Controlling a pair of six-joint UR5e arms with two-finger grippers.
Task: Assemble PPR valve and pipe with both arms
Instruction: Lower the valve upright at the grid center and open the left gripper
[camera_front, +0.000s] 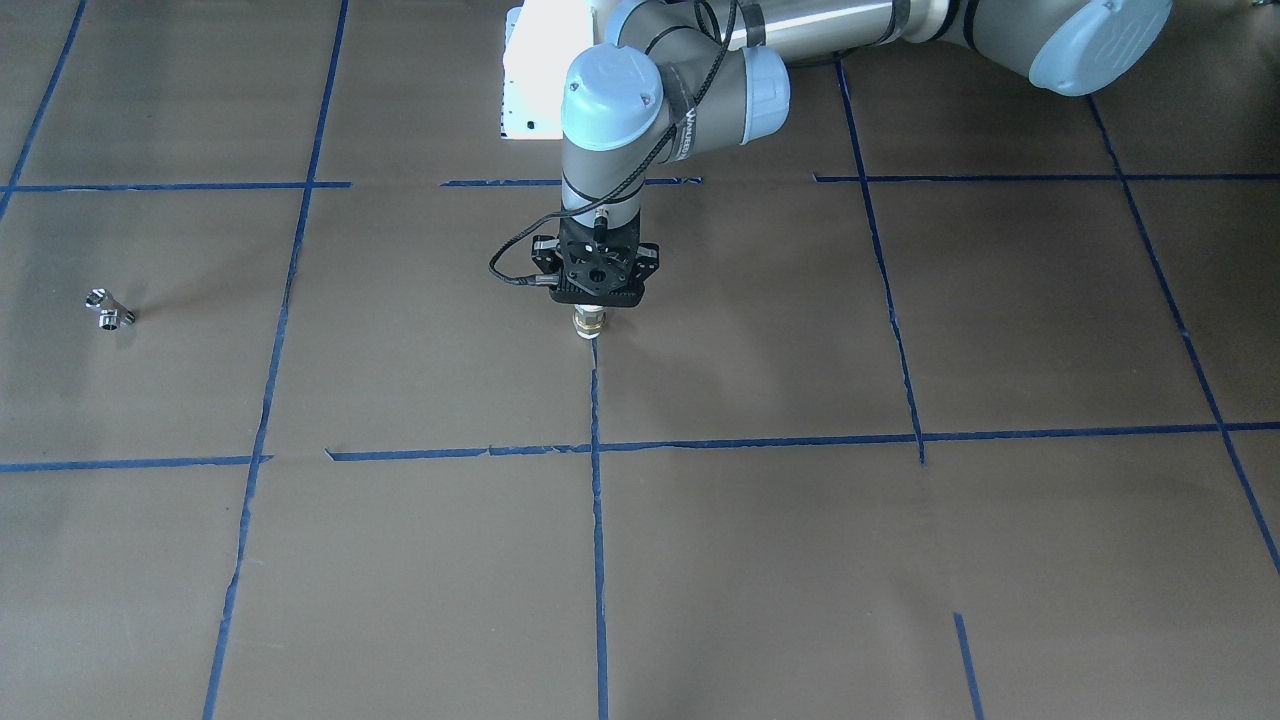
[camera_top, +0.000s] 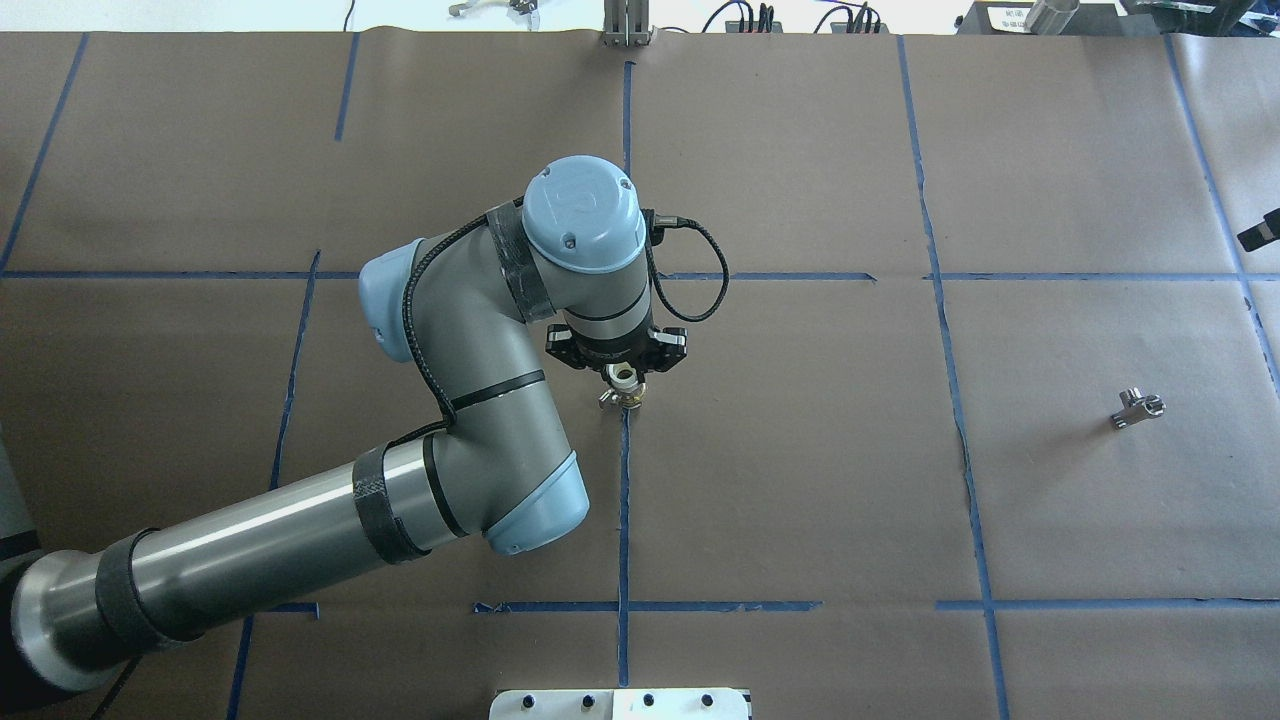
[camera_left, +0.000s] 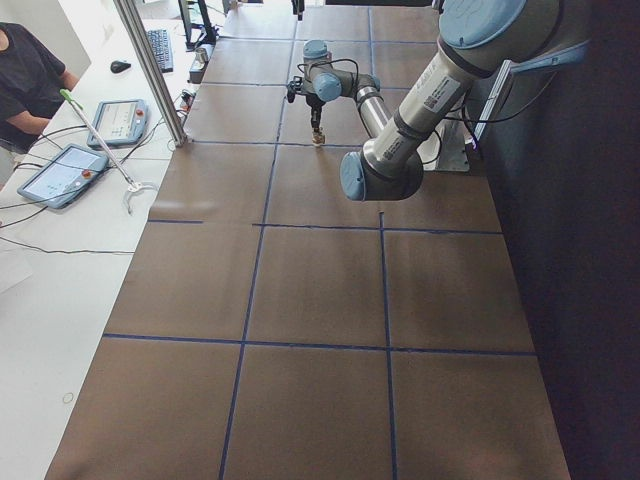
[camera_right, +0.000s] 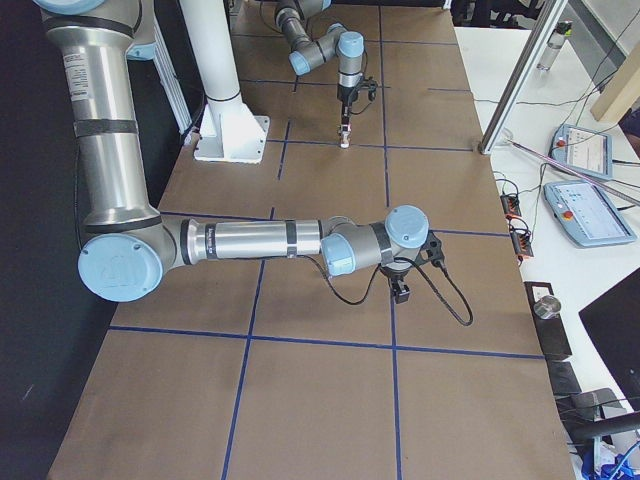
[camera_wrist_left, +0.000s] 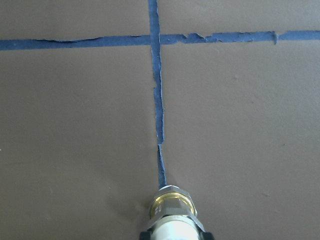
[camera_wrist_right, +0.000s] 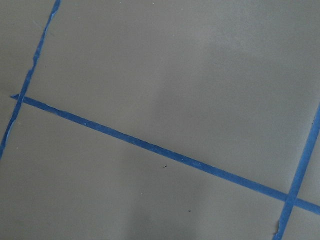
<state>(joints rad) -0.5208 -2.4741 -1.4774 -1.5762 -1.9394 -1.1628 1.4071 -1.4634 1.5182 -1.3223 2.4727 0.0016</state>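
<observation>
The pipe (camera_front: 588, 325), a short white tube with a brass band, hangs upright from my left gripper (camera_front: 590, 312), which is shut on its white upper part. Its brass end is at or just above the brown paper on a blue tape line, mid-table. It also shows in the overhead view (camera_top: 624, 385) and the left wrist view (camera_wrist_left: 172, 212). The PPR valve (camera_top: 1138, 408), a small chrome T fitting, lies alone on the paper far to the robot's right, also in the front view (camera_front: 108, 310). My right gripper (camera_right: 401, 291) hovers low over the paper; I cannot tell its state.
Brown paper with a blue tape grid covers the table (camera_top: 800, 450). The white arm mount plate (camera_top: 620, 703) sits at the robot's edge. A metal post (camera_left: 150, 70), teach pendants (camera_left: 62, 172) and cables lie along the operators' side.
</observation>
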